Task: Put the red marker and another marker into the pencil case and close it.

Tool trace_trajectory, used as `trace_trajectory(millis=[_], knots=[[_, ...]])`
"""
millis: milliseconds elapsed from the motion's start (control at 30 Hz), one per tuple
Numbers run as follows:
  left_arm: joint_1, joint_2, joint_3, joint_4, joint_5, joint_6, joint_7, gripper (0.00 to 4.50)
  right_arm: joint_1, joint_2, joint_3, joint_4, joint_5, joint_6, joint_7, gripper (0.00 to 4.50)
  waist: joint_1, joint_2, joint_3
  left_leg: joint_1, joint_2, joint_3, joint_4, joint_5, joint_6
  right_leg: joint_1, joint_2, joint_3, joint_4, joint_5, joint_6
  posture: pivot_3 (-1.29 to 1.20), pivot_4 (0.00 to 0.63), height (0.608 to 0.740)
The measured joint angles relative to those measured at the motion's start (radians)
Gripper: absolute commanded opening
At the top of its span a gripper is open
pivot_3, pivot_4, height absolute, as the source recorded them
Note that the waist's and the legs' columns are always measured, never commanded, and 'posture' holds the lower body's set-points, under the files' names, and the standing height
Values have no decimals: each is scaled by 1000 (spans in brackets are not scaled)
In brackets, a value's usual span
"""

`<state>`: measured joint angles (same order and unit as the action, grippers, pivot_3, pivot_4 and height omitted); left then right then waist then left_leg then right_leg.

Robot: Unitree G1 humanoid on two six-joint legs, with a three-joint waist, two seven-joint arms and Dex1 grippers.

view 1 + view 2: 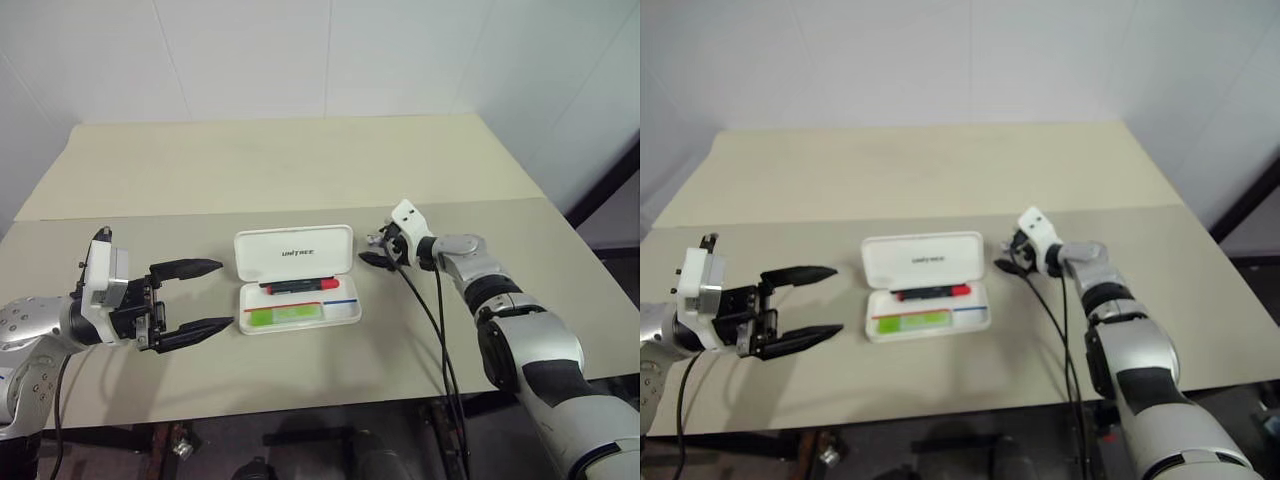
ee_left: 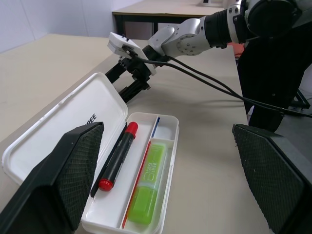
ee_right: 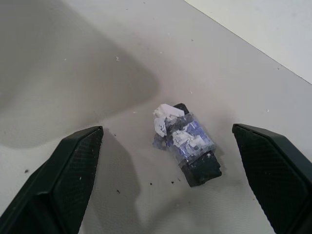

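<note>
The white pencil case (image 1: 296, 278) lies open mid-table, lid back. In its tray the red marker (image 1: 300, 286) lies beside the hinge and the green marker (image 1: 286, 316) along the front wall.

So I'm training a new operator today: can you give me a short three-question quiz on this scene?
1. True or false: the pencil case lid is shut.
2. Which lies nearer the lid hinge: A the red marker, B the green marker?
3. The small dark wrapped object lies on the table in front of which tool?

Key: 1 false; 2 A; 3 the right tool, open, as is the left tool.
</note>
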<state>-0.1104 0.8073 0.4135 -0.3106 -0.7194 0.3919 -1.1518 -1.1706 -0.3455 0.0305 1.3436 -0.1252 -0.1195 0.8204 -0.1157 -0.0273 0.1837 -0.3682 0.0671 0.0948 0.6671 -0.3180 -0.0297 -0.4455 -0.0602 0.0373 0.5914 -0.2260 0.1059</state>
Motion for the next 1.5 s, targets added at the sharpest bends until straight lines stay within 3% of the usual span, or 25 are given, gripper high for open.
trace_trajectory(millis=[67, 167, 500, 533, 800, 933, 1200, 1367, 1500], knots=[[4, 0, 0, -5, 0, 0, 4, 4487, -6, 2, 4, -2, -8, 22, -3, 4500, 0, 0, 0, 1, 0, 0, 0, 0, 0, 0, 0, 0, 1, 0, 0, 0, 150, 740], [4, 0, 0, -9, 0, 0, 11, 4500, -17, 9, 10, -4, -19, 65, -15, 3875, 0, -1, -1, 2, 0, 0, 0, 1, 0, 1, 0, 0, 2, 0, 0, 0, 150, 740], [4, 0, 0, -10, -1, 0, 15, 4500, -21, 12, 28, -7, -50, 118, -90, 539, 10, -8, -5, 5, -3, -3, 1, 7, 0, 5, -2, 1, -1, -3, -12, 0, 150, 740], [4, 0, 0, -10, -1, 0, 14, 4500, -21, 11, 28, -8, -50, 117, -90, 361, 9, -8, -5, 5, -3, -3, 0, 7, 0, 5, -2, 1, -1, -2, -12, 0, 150, 740], [-5, 0, -1, 2, -1, -1, -1, 4500, -21, 0, 8, -3, -49, 59, -102, 355, 6, -8, -5, 0, -3, -3, -1, 6, 0, 2, -2, 0, 0, -1, -9, 0, 150, 740], [-7, -1, -4, 4, -1, -1, -8, 4500, -30, -5, -39, -4, -10, -13, -85, 355, 3, -5, -3, -1, -2, -3, -5, 6, 0, -1, -1, -1, -1, 3, 0, 0, 150, 740], [0, -22, -8, 5, -8, -27, -34, 4500, -98, -2, -108, -86, 101, -124, 65, 355, -8, 0, 0, -2, -1, -2, -6, 5, -1, -2, -1, -1, -2, 1, 0, 0, 150, 740], [11, -24, -12, 24, -2, -43, -40, 4500, -103, -2, -106, -279, 175, -59, 237, 355, -5, 1, 0, -2, -1, -2, -6, 5, -1, -2, -1, -2, -2, 1, 0, 0, 150, 740], [35, -40, -24, 73, 13, -77, -51, 4500, 64, -70, 30, -694, 204, 197, 457, 355, 11, 0, 0, -1, 1, -4, -6, 3, -1, -2, -1, -5, -1, -1, -1, 0, 150, 740]])
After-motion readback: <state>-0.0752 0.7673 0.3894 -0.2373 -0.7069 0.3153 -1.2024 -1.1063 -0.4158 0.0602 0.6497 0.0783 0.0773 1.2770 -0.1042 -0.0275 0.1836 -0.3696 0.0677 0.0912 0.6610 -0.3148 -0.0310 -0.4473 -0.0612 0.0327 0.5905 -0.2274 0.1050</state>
